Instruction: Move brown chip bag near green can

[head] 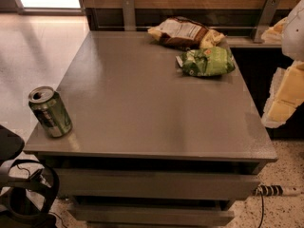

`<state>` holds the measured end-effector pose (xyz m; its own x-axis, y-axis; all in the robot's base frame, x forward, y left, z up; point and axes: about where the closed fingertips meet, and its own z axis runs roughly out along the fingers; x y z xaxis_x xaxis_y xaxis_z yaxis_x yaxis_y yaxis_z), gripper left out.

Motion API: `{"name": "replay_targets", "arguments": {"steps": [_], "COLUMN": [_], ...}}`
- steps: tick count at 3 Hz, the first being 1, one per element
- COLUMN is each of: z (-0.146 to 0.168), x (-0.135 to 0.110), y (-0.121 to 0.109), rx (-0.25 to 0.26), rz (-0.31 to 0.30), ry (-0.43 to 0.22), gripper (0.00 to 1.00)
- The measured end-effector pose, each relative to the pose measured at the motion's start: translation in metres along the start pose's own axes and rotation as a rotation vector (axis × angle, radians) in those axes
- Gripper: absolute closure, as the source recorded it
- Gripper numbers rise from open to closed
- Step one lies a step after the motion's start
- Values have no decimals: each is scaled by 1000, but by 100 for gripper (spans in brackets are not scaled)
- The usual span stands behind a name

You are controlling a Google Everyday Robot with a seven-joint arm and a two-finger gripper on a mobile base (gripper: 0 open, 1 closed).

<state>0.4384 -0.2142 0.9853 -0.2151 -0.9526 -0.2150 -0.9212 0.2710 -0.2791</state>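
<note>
Approach step, seemingly — claw (284, 96) hangs right of the counter (142, 103), its grip state impossible to tell. Next: grasp the far brown chip bag (183, 32), carry toward the near-left green can (50, 112).

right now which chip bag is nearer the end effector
The green bag, by the right edge of the table; the end effector hangs off that edge. The brown bag lies behind it, farther away.

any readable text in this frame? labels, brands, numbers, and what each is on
Nothing can be read; no text to quote.
brown chip bag: print on its white panel, too blurred to read.
green can: dark label markings, unreadable.
green chip bag: small orange mark, unreadable.
gripper, at the right edge beside the table: no markings visible.
</note>
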Motion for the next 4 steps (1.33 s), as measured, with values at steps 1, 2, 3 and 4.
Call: {"name": "replay_targets", "arguments": {"steps": [1,2,3,4], "z": [0,3,4,-2], "x": [0,-5,-11,-3], "y": [0,-20,-90,-146], "rx": [0,36,170,296], "rz": [0,14,87,193], "ry": [0,43,87,43], "gripper": [0,0,0,0]}}
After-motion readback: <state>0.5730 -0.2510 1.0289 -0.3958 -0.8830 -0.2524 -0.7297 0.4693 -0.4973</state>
